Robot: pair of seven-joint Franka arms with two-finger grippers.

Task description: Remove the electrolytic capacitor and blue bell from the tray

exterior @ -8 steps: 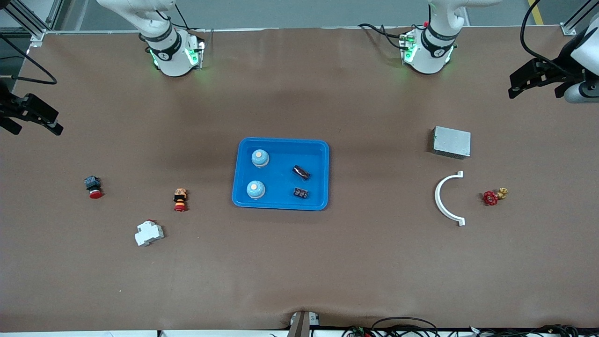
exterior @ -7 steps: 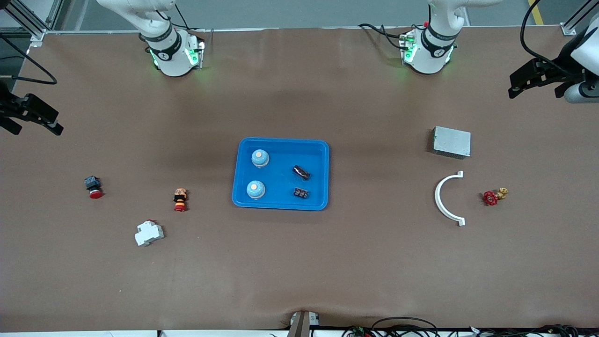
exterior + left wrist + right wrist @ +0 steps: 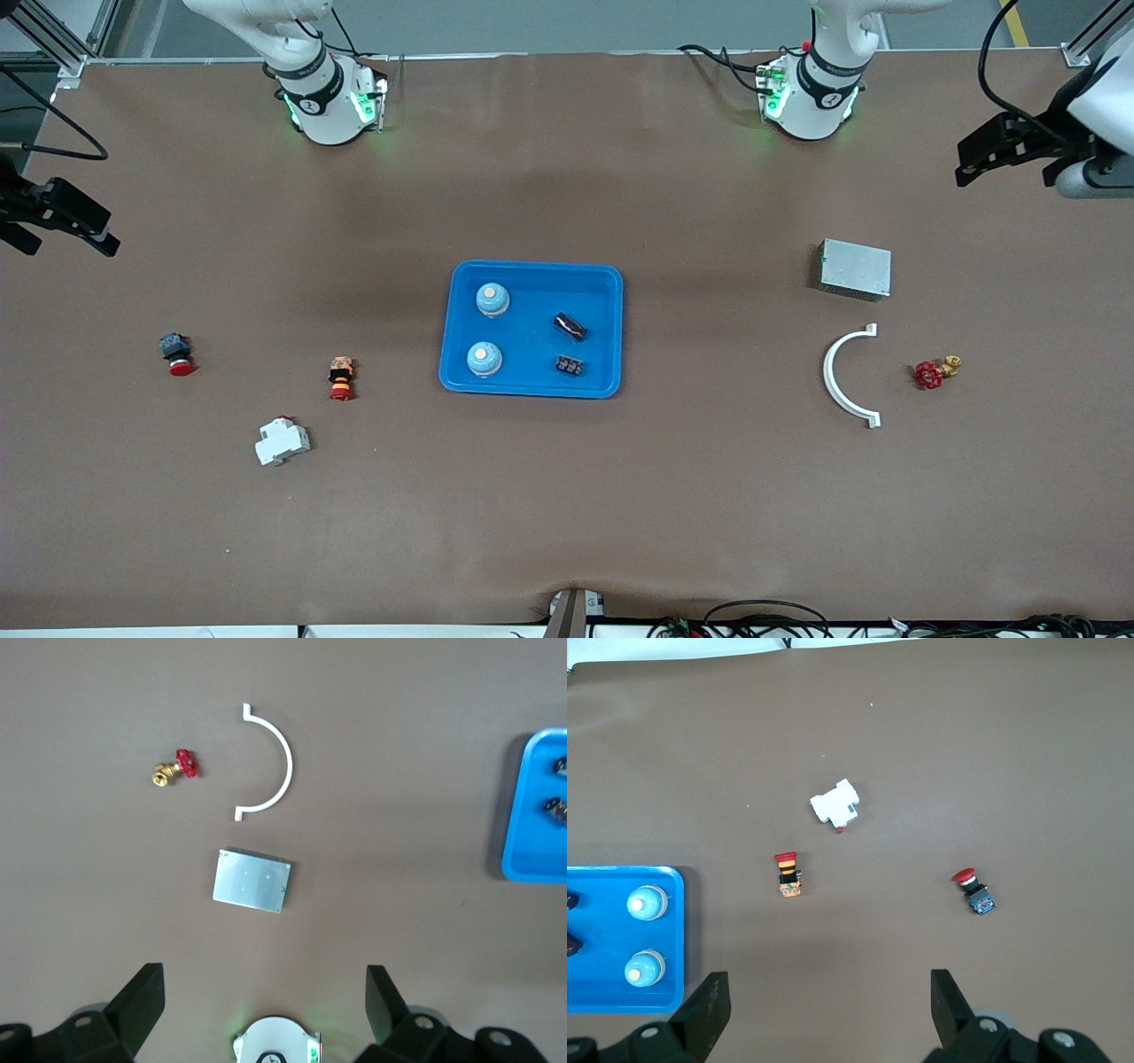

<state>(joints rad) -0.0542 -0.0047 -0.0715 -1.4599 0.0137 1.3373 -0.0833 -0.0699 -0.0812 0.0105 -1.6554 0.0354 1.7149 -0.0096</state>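
Two blue bells (image 3: 492,299) and two dark capacitors (image 3: 570,326) lie in the tray (image 3: 532,386).

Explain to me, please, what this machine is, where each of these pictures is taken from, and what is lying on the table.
These are two robot arms bolted along one edge of a brown table. One picture looks down from a high camera facing them; the other two come from cameras on each arm's wrist. Both arms wait, raised at the table's ends: the left gripper over the table's edge near the metal box, the right gripper at the other end. Both are open and hold nothing. In the middle sits a blue tray holding two bells and two capacitors. Near the box lie a white curved bracket and a red valve. Toward the right arm's end lie two red push buttons and a white breaker.
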